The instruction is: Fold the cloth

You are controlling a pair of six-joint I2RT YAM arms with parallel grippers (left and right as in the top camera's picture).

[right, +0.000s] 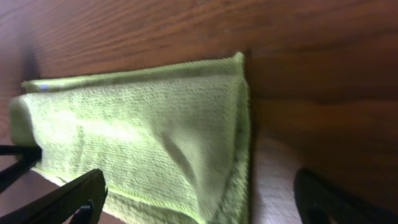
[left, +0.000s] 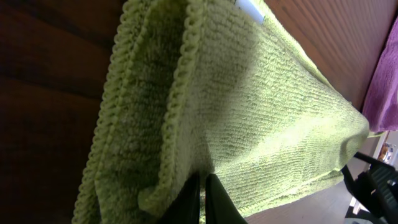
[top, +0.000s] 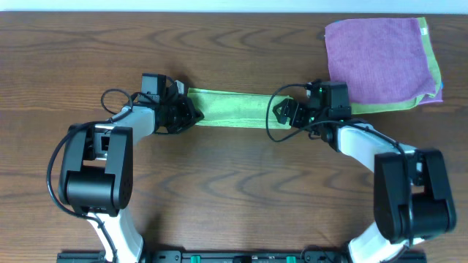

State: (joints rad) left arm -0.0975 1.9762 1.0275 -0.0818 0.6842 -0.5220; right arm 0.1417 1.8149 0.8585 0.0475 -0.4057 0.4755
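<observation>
A green cloth [top: 230, 107] lies on the wood table, folded into a long narrow strip between my two grippers. My left gripper [top: 189, 113] is at its left end. In the left wrist view the fingers [left: 203, 186] are pressed together on the cloth's folded edge [left: 249, 112]. My right gripper [top: 281, 111] is at the strip's right end. In the right wrist view its fingers [right: 202, 193] are spread wide, straddling the cloth's end [right: 137, 143] without touching it.
A folded purple cloth [top: 376, 58] lies on top of other folded cloths at the back right, just beyond my right gripper. Its edge shows in the left wrist view [left: 382, 81]. Bare wood table [top: 234, 190] lies in front.
</observation>
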